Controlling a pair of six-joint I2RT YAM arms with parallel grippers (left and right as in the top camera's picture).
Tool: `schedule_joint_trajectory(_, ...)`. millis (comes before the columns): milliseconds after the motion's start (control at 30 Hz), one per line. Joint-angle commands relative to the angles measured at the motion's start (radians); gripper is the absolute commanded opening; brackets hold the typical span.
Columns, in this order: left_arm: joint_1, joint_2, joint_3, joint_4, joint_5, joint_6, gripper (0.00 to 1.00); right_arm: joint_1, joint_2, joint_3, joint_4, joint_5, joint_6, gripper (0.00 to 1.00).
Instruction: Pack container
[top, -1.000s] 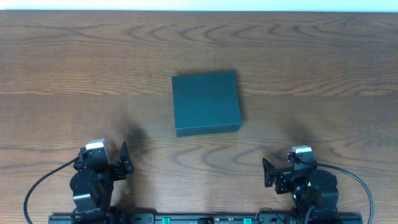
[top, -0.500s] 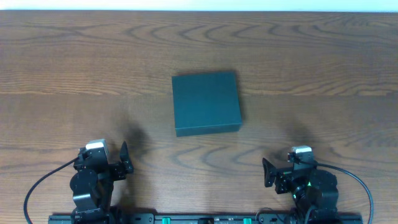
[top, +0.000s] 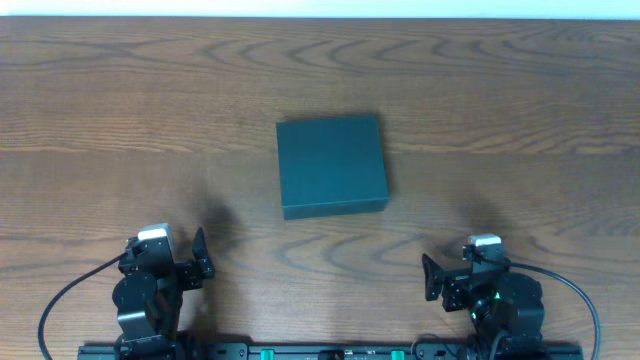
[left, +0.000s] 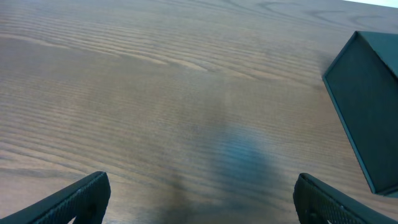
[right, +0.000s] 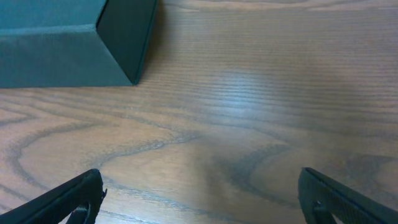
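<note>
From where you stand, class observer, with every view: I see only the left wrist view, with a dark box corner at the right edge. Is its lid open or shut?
Observer: Shut. From overhead, the container shows one flat, unbroken teal top.
Operator: And the right hand?
Observer: The right hand is open and empty, low over the wooden table, with the container ahead to its left.
Operator: Where does the container sit between the arms?
Observer: Roughly midway, ahead of both, turned slightly askew.
</note>
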Motion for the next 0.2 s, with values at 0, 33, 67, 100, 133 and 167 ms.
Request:
schedule_joint_trajectory(0, 0.004, -0.007, -0.013, 0.000, 0.003, -0.004, 0.95, 0.009, -0.010, -0.008, 0.000, 0.010, 0.003, 0.99)
schedule_joint_trajectory(33, 0.004, -0.007, -0.013, 0.000, 0.003, -0.004, 0.95, 0.009, -0.010, -0.008, 0.000, 0.010, 0.003, 0.99)
schedule_joint_trajectory(67, 0.004, -0.007, -0.013, 0.000, 0.003, -0.004, 0.95, 0.009, -0.010, -0.008, 0.000, 0.010, 0.003, 0.99)
schedule_joint_trajectory(100, 0.004, -0.007, -0.013, 0.000, 0.003, -0.004, 0.95, 0.009, -0.010, -0.008, 0.000, 0.010, 0.003, 0.99)
schedule_joint_trajectory(133, 0.004, -0.007, -0.013, 0.000, 0.003, -0.004, 0.95, 0.009, -0.010, -0.008, 0.000, 0.010, 0.003, 0.99)
schedule_joint_trajectory(167, 0.004, -0.007, -0.013, 0.000, 0.003, -0.004, 0.95, 0.009, -0.010, -0.008, 0.000, 0.010, 0.003, 0.99)
